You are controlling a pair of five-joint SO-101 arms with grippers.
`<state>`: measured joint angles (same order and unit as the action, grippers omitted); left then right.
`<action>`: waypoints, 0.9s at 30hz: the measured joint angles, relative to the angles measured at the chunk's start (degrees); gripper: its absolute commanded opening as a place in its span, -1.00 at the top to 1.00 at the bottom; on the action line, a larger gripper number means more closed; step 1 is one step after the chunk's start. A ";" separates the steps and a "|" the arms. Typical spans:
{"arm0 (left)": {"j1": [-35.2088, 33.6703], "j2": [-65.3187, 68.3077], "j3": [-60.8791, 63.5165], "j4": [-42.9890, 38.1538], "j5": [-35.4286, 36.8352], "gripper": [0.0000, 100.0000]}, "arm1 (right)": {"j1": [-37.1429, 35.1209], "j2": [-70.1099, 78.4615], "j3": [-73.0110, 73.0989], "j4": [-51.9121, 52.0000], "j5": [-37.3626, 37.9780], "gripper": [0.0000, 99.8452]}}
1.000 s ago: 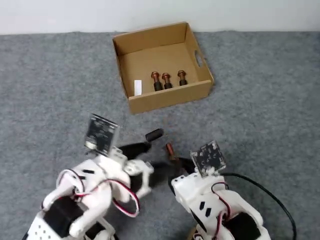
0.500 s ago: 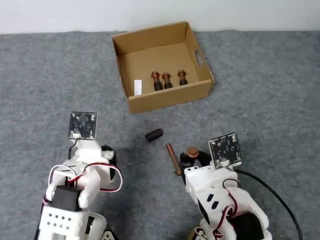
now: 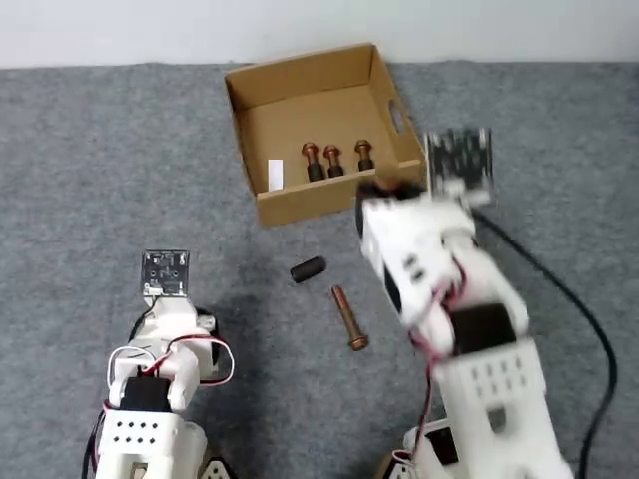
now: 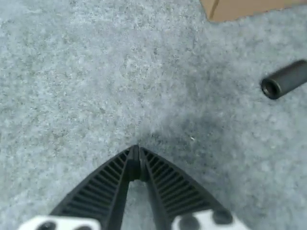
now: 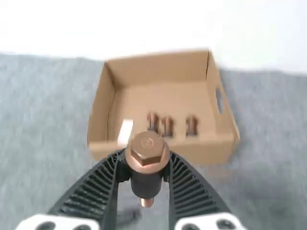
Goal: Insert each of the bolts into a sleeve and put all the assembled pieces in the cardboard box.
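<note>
**Right arm held a sleeved bolt by the box**

The right gripper (image 5: 145,167) had its ribbed black fingers clamped on an assembled piece (image 5: 147,155). This was a copper-coloured bolt with a flanged hexagonal head, seated in a short black cylindrical sleeve, and its tip poked out of the sleeve's other end. The piece hung above the grey carpet (image 3: 100,180), near the front wall of the open brown cardboard box (image 3: 329,202). Inside the box three more sleeved bolts (image 3: 335,160) lay in a row, heads toward the back, beside a small white label (image 3: 276,175). On the carpet between the arms lay a loose black sleeve (image 3: 308,269) and, near it but apart, a bare copper bolt (image 3: 348,317). The left gripper (image 4: 139,154) was pinched shut on nothing, its fingertips touching, low over the carpet.
</note>
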<state>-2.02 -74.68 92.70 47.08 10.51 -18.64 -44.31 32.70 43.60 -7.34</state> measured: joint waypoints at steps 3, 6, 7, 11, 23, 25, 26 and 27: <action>0.00 0.00 0.00 -0.35 0.00 0.99 | 0.00 10.64 -7.30 -4.31 0.00 0.98; 0.00 0.00 0.00 -0.44 0.00 0.99 | 0.00 21.45 -13.89 -8.26 0.09 0.98; 0.00 0.00 0.00 -0.44 0.00 0.99 | 0.00 24.79 -15.91 -9.41 0.88 0.98; 0.00 0.00 0.00 -0.44 0.00 0.99 | 0.00 38.07 -23.03 -13.19 8.00 0.98; 0.00 0.00 0.00 -0.53 0.00 0.99 | 0.00 68.57 -36.75 -14.33 31.38 0.98; 0.00 0.00 0.00 -0.97 0.00 0.99 | 0.09 71.30 -38.86 -14.33 33.67 0.98; 0.00 0.00 0.00 -1.05 0.00 0.99 | 0.09 72.26 -39.74 -14.42 34.46 0.98; 0.00 0.00 0.00 -1.05 0.00 0.99 | 0.09 73.05 -40.44 -14.24 35.25 0.98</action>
<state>-2.02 -74.68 92.70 46.02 10.51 -18.55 28.75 -7.74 29.36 27.91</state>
